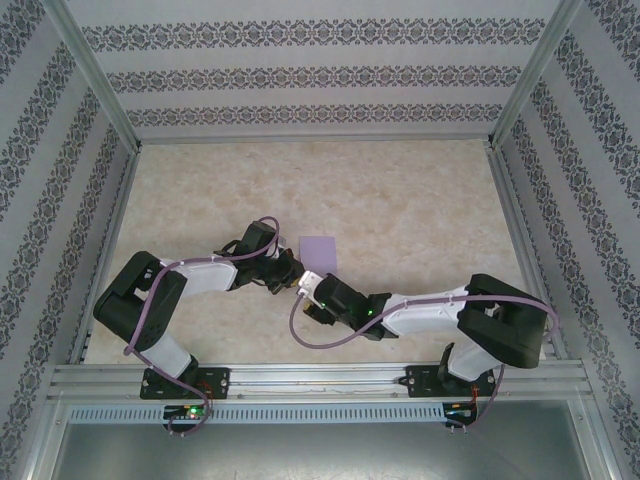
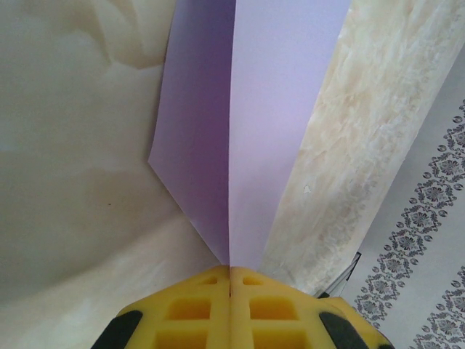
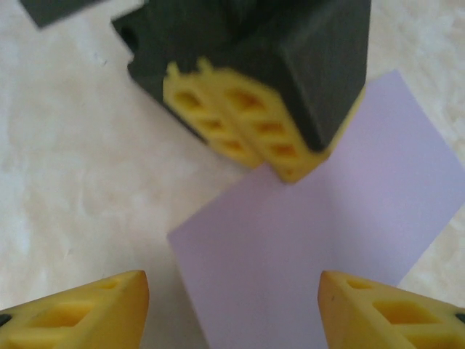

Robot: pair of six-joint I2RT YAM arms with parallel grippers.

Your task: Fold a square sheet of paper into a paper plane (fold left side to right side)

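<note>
The lavender sheet of paper (image 1: pixel 320 248) lies on the marbled table just beyond both grippers. My left gripper (image 1: pixel 293 272) is shut on the sheet's near edge; in the left wrist view its yellow fingers (image 2: pixel 203 309) meet at the paper (image 2: pixel 269 109), which bends along a line into a darker left part and a lighter right part. My right gripper (image 1: pixel 308 287) is open; in its wrist view the gripper (image 3: pixel 232 278) hangs over the sheet (image 3: pixel 305 247), not touching it, facing the left gripper (image 3: pixel 251 134) pinching the near edge.
The beige table (image 1: pixel 420 210) is ringed by patterned walls (image 1: pixel 300 80) and a metal frame rail (image 1: pixel 320 375) at the near edge. The two arms' wrists crowd together near the table's middle front.
</note>
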